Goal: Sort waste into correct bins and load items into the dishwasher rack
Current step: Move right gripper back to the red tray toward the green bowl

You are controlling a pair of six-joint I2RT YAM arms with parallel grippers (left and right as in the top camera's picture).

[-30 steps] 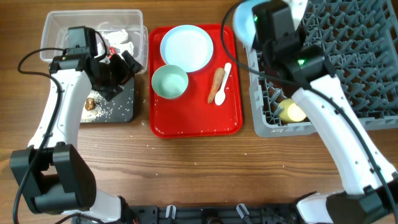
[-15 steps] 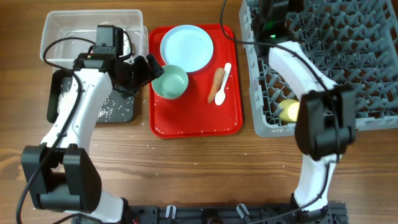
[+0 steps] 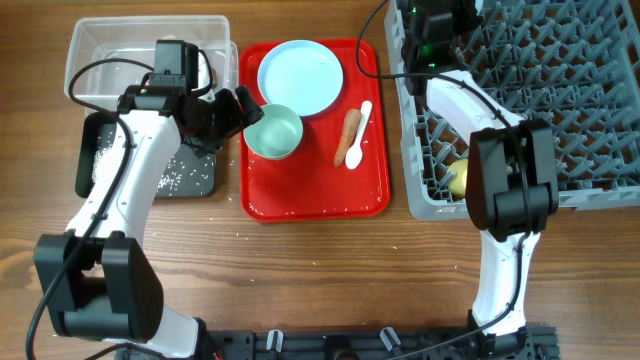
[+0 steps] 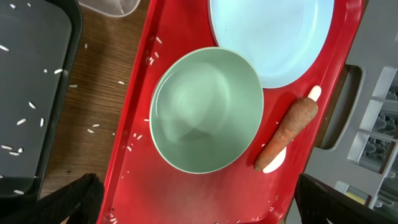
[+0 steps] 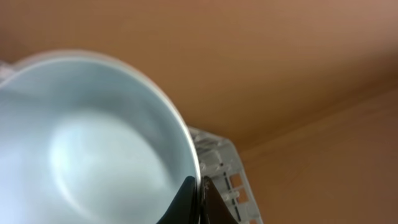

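Observation:
My left gripper (image 3: 240, 108) is open and empty above the red tray's left edge, its fingers (image 4: 199, 196) wide apart just short of a small pale green bowl (image 4: 208, 109) (image 3: 275, 132). A large pale blue plate (image 3: 300, 78) (image 4: 280, 37) lies behind the bowl. An orange carrot (image 3: 350, 130) (image 4: 287, 132) lies across a white spoon (image 3: 364, 112) (image 4: 315, 93). My right gripper (image 5: 198, 196) is shut on the rim of a pale blue bowl (image 5: 93, 143), over the far left corner of the grey rack (image 3: 560, 100) (image 5: 227, 180). A yellow cup (image 3: 458, 180) sits in the rack.
The black bin (image 3: 190, 178) (image 4: 31, 93) holds loose rice. The clear bin (image 3: 100, 40) stands behind it, partly under my left arm. Rice grains lie on the red tray (image 3: 315, 200) (image 4: 186, 199) and on the wood beside it.
My left arm swung right from over the black bin to beside the green bowl. My right arm carried the blue bowl to the rack's far left corner.

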